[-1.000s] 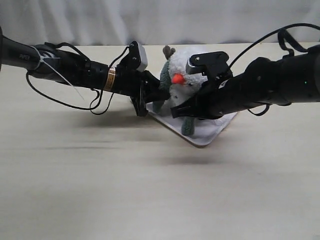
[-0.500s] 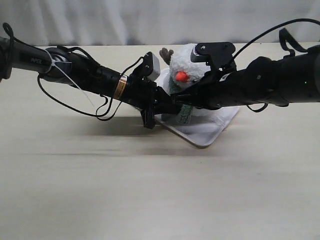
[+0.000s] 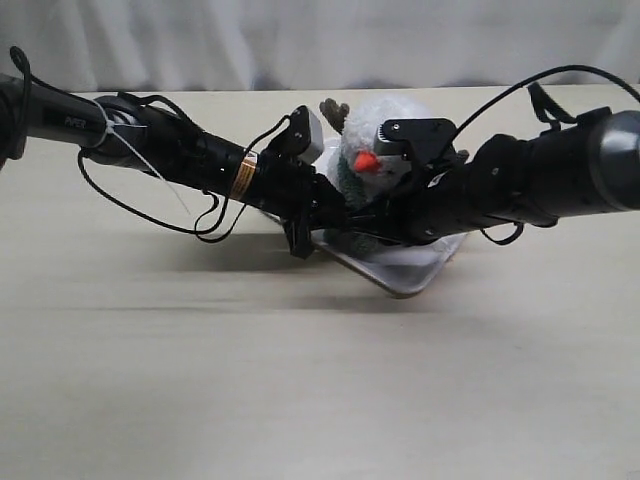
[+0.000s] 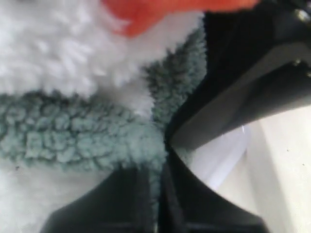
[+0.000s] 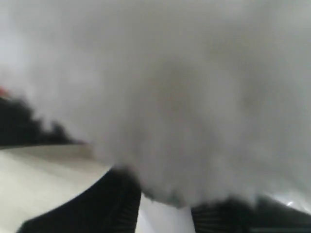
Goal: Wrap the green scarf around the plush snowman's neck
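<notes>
The plush snowman (image 3: 390, 125) stands on a white tray (image 3: 425, 268), its orange nose (image 3: 365, 160) facing me. The green scarf (image 3: 350, 180) lies around its neck, with a piece showing lower down between the two arms. My left gripper (image 3: 330, 212) reaches in from the left to the snowman's front. In the left wrist view it (image 4: 158, 194) is shut on a fold of the green scarf (image 4: 73, 138) just under the nose (image 4: 160, 12). My right gripper (image 3: 362, 228) crosses in front of the body. Its fingers (image 5: 121, 204) stand apart, open, under blurred white fluff (image 5: 184, 97).
The tray sits tilted on a pale wooden table (image 3: 300, 380), its near corner (image 3: 400, 290) pointing at me. A white curtain (image 3: 300, 40) closes off the back. Both black arms and their loose cables (image 3: 200, 215) crowd the snowman's front.
The left gripper has pushed right, up against the snowman's front, pulling the scarf with it. The right gripper dropped slightly. The hanging scarf end is now drawn between the arms.
</notes>
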You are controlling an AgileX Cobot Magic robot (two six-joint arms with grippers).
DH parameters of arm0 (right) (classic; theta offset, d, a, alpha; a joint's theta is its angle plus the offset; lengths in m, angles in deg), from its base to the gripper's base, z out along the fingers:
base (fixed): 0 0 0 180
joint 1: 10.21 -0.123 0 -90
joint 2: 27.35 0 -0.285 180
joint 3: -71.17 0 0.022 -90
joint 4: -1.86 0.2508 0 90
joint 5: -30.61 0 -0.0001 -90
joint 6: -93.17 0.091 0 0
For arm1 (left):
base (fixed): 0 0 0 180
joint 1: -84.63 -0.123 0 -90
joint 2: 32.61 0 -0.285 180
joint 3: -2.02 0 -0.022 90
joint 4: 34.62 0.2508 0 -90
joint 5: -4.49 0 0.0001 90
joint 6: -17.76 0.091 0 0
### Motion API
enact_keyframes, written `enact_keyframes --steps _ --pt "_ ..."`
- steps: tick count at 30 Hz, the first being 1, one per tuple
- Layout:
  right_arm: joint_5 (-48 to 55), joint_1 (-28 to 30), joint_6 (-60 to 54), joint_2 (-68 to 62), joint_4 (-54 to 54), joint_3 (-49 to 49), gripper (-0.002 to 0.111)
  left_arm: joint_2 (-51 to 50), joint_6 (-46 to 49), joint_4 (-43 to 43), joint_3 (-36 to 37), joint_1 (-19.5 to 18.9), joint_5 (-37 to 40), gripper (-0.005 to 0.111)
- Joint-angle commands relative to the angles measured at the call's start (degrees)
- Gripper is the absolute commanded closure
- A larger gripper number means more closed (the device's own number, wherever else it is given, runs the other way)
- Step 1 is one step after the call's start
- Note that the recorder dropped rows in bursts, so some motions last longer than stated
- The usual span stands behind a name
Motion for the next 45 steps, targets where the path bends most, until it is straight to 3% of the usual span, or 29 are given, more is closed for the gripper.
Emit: enact_keyframes --steps 1,2,5,8,11,18,25,27,29,31,35,41,45 --pt "2.85 0.36 -0.08 -0.04 0.30 -3.26 0.076 0.67 2.72 -0.21 0.04 0.22 -5.08 0.087" --pt "4.65 0.36 -0.30 -0.04 0.05 -4.62 0.076 0.67 3.81 0.86 0.04 0.22 -5.59 0.074" --pt "7.46 0.36 -1.12 -0.04 0.05 -6.46 0.074 0.67 4.03 3.60 0.04 0.22 -5.03 0.054" --pt "7.61 0.36 -1.00 -0.04 0.05 -6.79 0.054 0.67 4.03 3.60 0.04 0.22 -5.60 0.043" --pt "8.32 0.36 -1.63 -0.04 0.05 -6.79 0.045 0.67 4.03 2.76 0.04 0.34 -8.78 0.042" --pt "8.52 0.98 -1.47 -0.04 1.23 -6.79 0.046 0.67 4.00 -3.34 0.04 0.72 -11.53 0.042" --pt "7.03 0.75 -1.47 -0.04 3.33 -6.79 0.046 0.67 4.23 -2.16 0.04 2.21 -9.64 0.042" --pt "7.03 0.75 -2.04 -0.04 3.33 -6.79 0.054 0.67 3.52 -1.20 0.04 2.21 -7.18 0.042" --pt "6.86 0.85 -3.15 -0.04 3.21 -6.79 0.086 0.67 1.90 3.60 0.04 1.10 -7.70 0.042" --pt "6.46 0.85 -4.98 -0.04 3.05 -6.79 0.104 0.67 1.90 3.60 0.04 0.84 -7.95 0.042" --pt "5.99 1.95 -4.98 -0.04 2.90 -6.79 0.104 0.67 -6.16 3.60 0.04 -2.35 -9.75 0.042" --pt "6.41 2.09 -4.98 -0.04 2.90 -6.79 0.104 0.82 -11.80 3.60 0.04 -8.32 -16.36 0.042" --pt "6.83 2.09 -4.98 -0.04 2.90 -6.79 0.104 1.51 -13.67 3.60 0.04 -12.32 -16.36 0.043"
